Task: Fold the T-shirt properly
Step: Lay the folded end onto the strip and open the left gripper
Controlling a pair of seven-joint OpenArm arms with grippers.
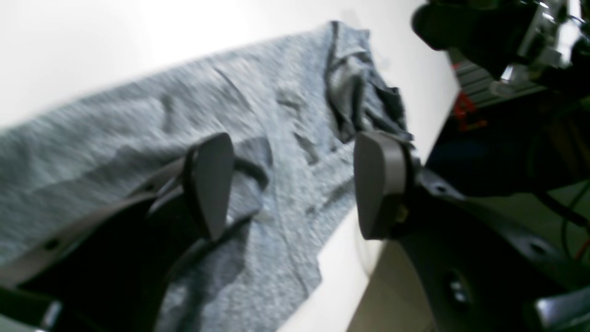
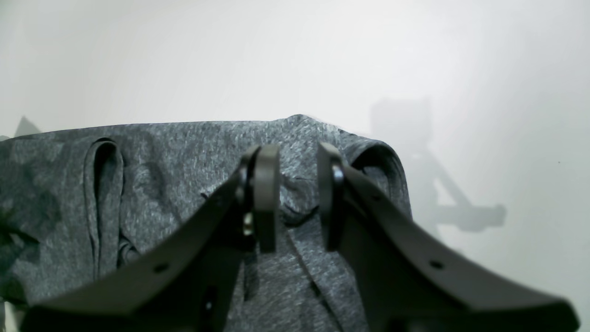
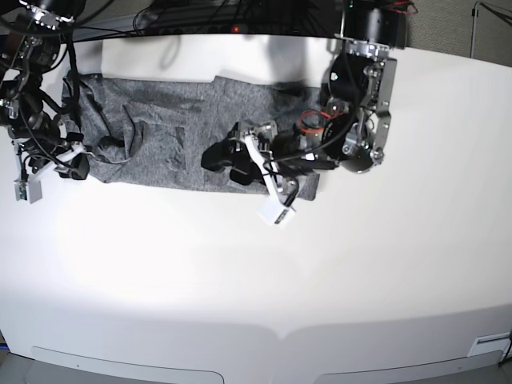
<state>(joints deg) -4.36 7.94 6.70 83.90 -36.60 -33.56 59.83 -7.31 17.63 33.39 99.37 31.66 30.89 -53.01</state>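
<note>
T-shirt (image 3: 160, 136): heather-grey mottled knit, lying as a long flat band across the far part of the white table (image 3: 264, 280), its long sides running left to right in the base view.
Surface of the shirt: soft and speckled; shallow wrinkles across the middle, a bunched, darker clump of folds at one end in the left wrist view (image 1: 355, 99).
Folds: the right wrist view shows a rolled, loop-like fold (image 2: 103, 184) standing up on the cloth and a curled edge (image 2: 382, 159) at the shirt's corner.
Edges: the far long edge is fairly straight; the near edge is uneven, and the end under the right arm is crumpled.
Left gripper (image 1: 295, 184): fingers spread wide, hovering over the shirt near its middle, nothing between the flat dark pads (image 1: 212, 180).
Right gripper (image 2: 297, 203): pads parted by a narrow gap, poised over the shirt near its curled corner; no cloth is caught between them.
Table: smooth, glossy white, with rounded front corners.
Open room: the broad near half of the table, in front of the shirt, is bare white surface; the shirt's far edge lies close to the table's back edge.
</note>
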